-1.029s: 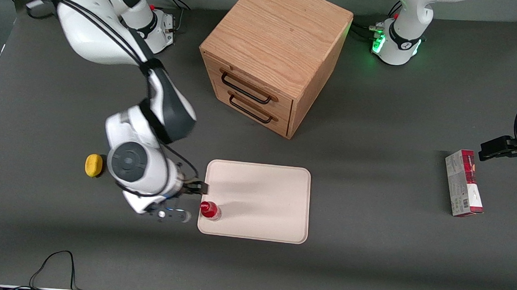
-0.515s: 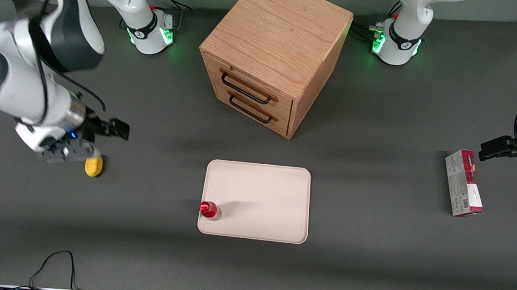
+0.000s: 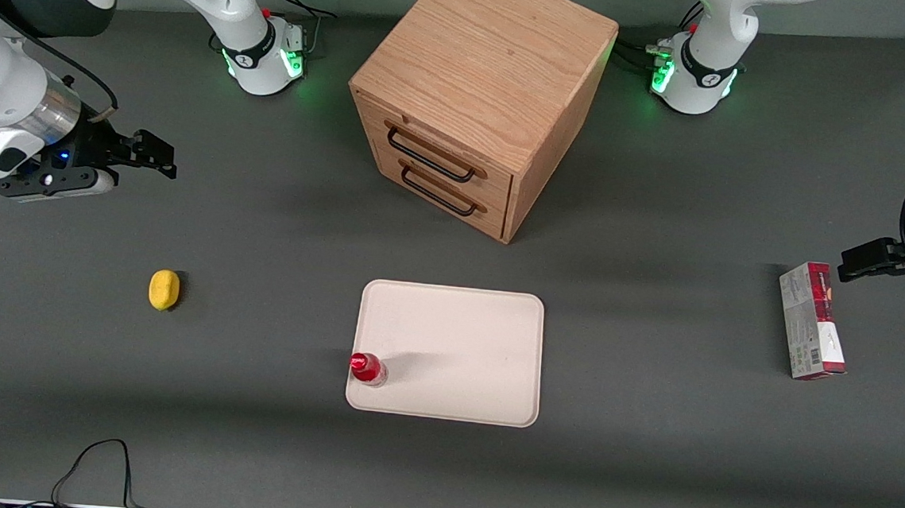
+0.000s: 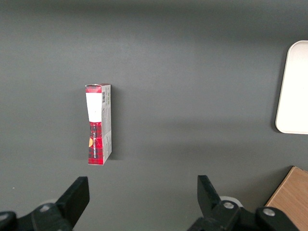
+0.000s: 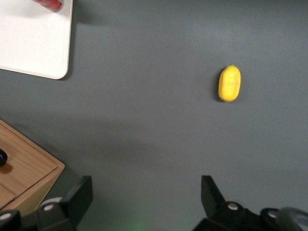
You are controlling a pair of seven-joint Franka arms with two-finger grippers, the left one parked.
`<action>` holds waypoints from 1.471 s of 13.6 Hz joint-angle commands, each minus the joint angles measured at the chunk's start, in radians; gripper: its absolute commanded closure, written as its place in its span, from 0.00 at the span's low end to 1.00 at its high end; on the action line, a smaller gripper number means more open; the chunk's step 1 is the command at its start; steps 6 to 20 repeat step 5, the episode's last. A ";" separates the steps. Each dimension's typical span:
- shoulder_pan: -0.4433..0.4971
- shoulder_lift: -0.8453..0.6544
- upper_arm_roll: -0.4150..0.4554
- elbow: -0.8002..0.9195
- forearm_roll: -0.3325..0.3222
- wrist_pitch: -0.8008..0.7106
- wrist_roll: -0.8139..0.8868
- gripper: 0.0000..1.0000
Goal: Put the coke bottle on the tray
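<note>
Hand [image 3: 158, 155] open, aloft; coke bottle [image 3: 367, 368] upright on tray [image 3: 462, 350] corner.

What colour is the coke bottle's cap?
Red, clearest in the front view: coke bottle on the tray; gripper away.

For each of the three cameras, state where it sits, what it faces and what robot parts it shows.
Front view: high, facing both arms, over tray, coke bottle, cabinet; open gripper at the working arm's end.
Right wrist view: looks down on lemon; fingers show.
Left wrist view: looks down on carton.
All share the tray.
</note>
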 commanded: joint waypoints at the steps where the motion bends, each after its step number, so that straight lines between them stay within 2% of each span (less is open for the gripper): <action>1: 0.020 0.006 -0.033 0.042 0.022 -0.046 -0.024 0.00; 20: -0.001 0.012 -0.020 0.074 0.022 -0.072 -0.024 0.00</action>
